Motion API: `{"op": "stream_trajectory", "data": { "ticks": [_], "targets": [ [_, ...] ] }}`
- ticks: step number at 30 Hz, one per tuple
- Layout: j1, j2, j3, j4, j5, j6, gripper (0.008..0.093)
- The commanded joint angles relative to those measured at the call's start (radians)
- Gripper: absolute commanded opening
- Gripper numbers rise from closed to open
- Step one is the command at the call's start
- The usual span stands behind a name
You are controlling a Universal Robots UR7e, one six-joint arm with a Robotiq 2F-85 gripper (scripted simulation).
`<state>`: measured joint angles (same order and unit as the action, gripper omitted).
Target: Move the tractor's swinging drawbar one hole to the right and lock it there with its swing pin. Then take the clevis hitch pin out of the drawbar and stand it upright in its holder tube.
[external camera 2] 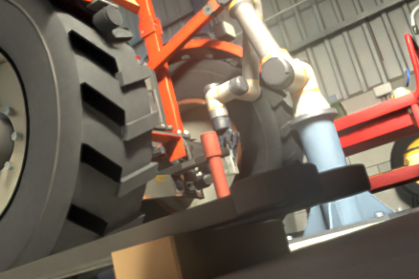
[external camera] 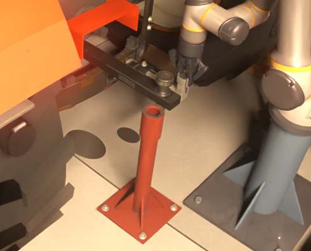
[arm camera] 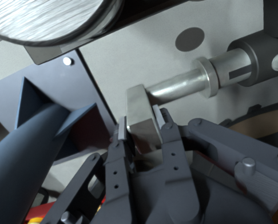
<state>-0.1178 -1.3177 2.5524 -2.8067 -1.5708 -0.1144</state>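
Note:
My gripper (external camera: pixel 184 84) (arm camera: pixel 140 121) hangs at the free end of the dark drawbar (external camera: pixel 132 75), under the rear of the tractor. The silver grab block (arm camera: pixel 141 125) at the drawbar's tip is clamped between its fingers. The clevis hitch pin (external camera: pixel 164 82) stands in the drawbar just left of the gripper, its round head up. In the wrist camera a silver shaft (arm camera: pixel 187 81) runs from the block back to a dark collar. The red holder tube (external camera: pixel 151 153) (external camera 2: pixel 215 164) stands upright on its red base plate below the drawbar's end, its mouth empty. The swing pin is not clearly visible.
Behind the work stand the tractor's big tyre (external camera 2: pixel 62 109) and its orange frame (external camera: pixel 30 48). My arm's blue pedestal (external camera: pixel 276 173) rises on a grey plate to the right of the tube. A dark round hole (external camera: pixel 128 134) marks the floor left of the tube.

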Motion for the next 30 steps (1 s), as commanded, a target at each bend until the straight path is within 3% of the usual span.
{"op": "stream_trajectory", "data": {
  "ticks": [1,30],
  "targets": [
    [0.000,-0.001,0.002,-0.001,0.000,0.000,0.0080],
    [-0.004,-0.019,0.035,-0.016,0.000,-0.005,0.0080]
  ]
}}
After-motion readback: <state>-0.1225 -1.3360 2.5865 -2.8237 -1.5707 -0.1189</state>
